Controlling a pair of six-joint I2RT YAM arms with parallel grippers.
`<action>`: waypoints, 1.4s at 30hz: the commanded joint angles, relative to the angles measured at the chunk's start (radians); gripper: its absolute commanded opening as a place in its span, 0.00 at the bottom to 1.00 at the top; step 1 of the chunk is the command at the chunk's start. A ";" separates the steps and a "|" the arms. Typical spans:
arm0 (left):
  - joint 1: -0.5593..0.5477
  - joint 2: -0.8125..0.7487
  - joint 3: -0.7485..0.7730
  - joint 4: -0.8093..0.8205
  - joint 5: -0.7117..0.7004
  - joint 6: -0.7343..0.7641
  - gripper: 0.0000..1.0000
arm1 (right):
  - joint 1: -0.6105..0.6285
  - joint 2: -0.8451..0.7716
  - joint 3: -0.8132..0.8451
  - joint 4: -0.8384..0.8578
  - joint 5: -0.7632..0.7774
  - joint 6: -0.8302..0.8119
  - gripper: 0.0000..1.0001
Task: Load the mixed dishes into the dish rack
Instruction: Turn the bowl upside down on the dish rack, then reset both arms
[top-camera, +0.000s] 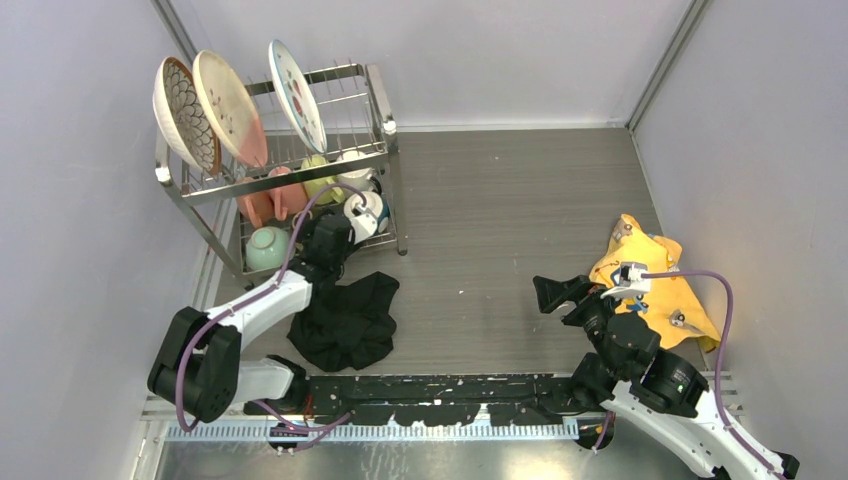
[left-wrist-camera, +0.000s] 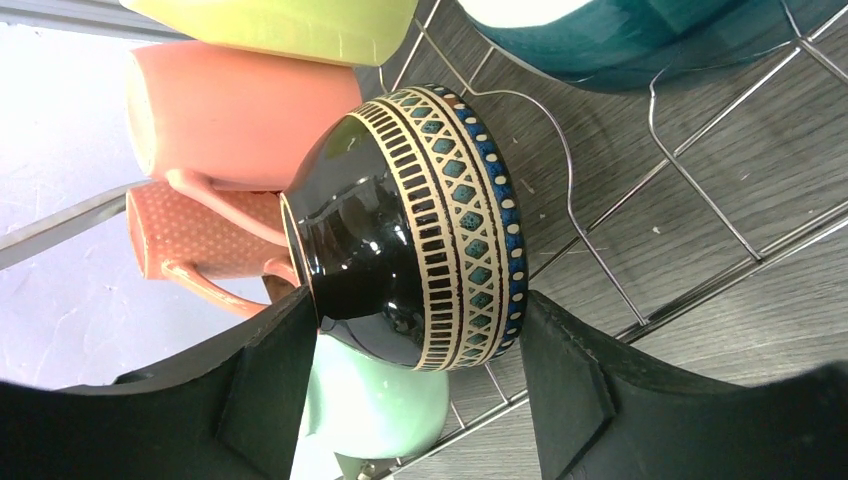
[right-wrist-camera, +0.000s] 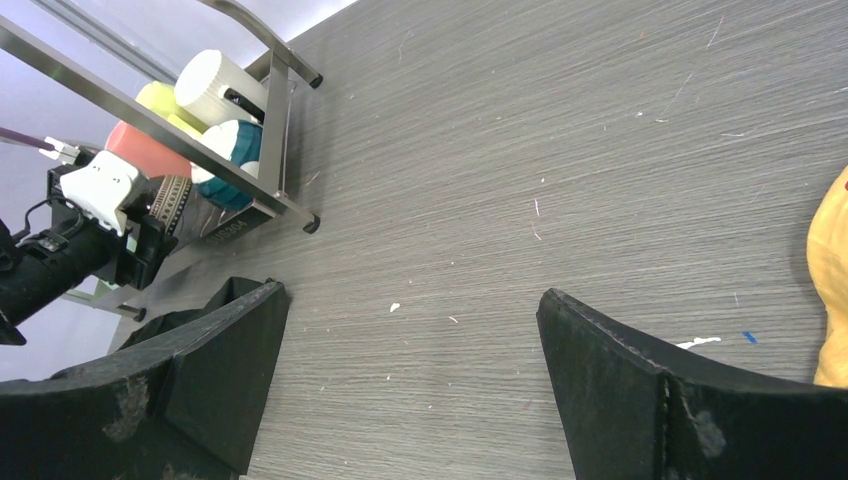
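Observation:
The silver wire dish rack (top-camera: 385, 125) stands at the back left. Three patterned plates (top-camera: 228, 108) stand on edge in its upper tier. The lower tier holds pink mugs (left-wrist-camera: 240, 120), a yellow mug (left-wrist-camera: 290, 25), a white mug (top-camera: 352, 165), a blue bowl (left-wrist-camera: 640, 40) and a mint-green bowl (left-wrist-camera: 375, 405). My left gripper (top-camera: 335, 235) reaches into the lower tier. Its fingers (left-wrist-camera: 270, 380) are closed against the base and rim of the black patterned bowl (left-wrist-camera: 430, 230), which lies on its side on the wires above the mint bowl. My right gripper (top-camera: 560, 292) is open and empty above the table.
A black cloth (top-camera: 345, 320) lies on the table in front of the rack, beside my left arm. A yellow cloth (top-camera: 655, 285) lies at the right, under my right arm, and its edge shows in the right wrist view (right-wrist-camera: 830, 270). Grey walls close in the left, back and right.

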 joint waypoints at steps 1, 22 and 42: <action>0.011 -0.003 0.007 0.064 -0.027 -0.008 0.46 | 0.004 -0.010 0.041 0.022 0.000 0.004 1.00; -0.013 -0.081 0.056 -0.122 0.110 -0.172 1.00 | 0.005 -0.010 0.038 0.029 0.006 0.001 0.99; -0.042 -0.343 0.130 -0.517 0.374 -0.669 1.00 | 0.004 0.017 0.075 0.012 0.035 -0.006 1.00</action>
